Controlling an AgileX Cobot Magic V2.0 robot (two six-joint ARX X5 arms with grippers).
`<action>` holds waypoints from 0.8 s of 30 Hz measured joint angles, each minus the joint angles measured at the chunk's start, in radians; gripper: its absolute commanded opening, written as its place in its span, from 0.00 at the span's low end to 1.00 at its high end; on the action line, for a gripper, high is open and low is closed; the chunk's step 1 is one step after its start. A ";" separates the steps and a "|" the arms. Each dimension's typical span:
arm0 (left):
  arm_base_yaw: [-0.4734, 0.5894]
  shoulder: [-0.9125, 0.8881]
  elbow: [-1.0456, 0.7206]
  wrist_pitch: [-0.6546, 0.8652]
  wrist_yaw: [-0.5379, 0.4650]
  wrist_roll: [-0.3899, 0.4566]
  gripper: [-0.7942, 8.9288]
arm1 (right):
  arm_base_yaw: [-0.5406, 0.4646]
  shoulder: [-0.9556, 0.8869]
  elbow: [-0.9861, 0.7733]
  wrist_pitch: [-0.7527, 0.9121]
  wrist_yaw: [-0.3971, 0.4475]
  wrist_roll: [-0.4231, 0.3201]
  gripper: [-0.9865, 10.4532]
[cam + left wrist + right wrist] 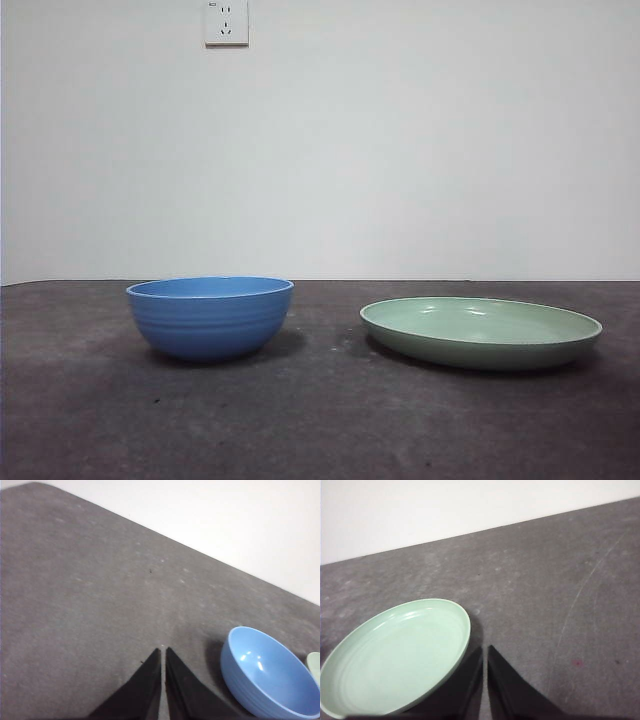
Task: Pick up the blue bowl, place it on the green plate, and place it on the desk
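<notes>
The blue bowl [210,316] stands upright and empty on the desk [320,430] at the left in the front view. The green plate [481,331] lies flat on the desk to its right, apart from it. Neither arm shows in the front view. In the left wrist view my left gripper [163,650] is shut and empty above the desk [90,605], with the blue bowl [270,675] beside it and apart. In the right wrist view my right gripper [485,648] is shut and empty, close beside the green plate [395,657].
A white wall with a power socket [226,22] stands behind the desk's far edge. A sliver of the green plate [314,664] shows past the bowl in the left wrist view.
</notes>
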 measured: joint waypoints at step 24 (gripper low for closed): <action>0.000 0.410 0.592 -0.378 0.196 0.127 0.10 | 0.000 0.327 0.609 -0.433 -0.135 -0.063 0.09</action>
